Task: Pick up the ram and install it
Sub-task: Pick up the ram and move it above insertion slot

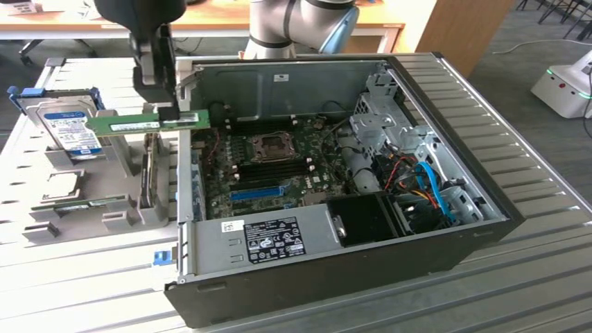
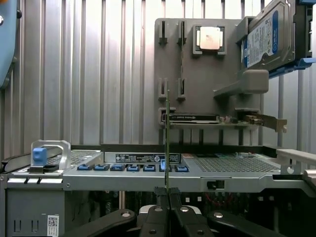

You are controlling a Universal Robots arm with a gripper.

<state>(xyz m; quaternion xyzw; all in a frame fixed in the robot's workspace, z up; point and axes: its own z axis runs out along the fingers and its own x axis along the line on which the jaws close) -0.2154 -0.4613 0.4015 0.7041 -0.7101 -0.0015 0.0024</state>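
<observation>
Your hand (image 1: 169, 116) clamped on ram (image 1: 129, 125), held level at 10 o'clock of motherboard (image 1: 277, 170), likely for square slot entry.

arm (image 1: 296, 24): cut off at exterior view's top | ram (image 1: 129, 125): lettering unreadable

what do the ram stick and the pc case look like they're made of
The ram stick: green circuit board, probably fibreglass laminate, matte, with a white paper-like sticker. The pc case: bare grey sheet metal inside, likely steel, dull sheen, folded edges; outer shell black, painted or plastic, unclear.
</observation>
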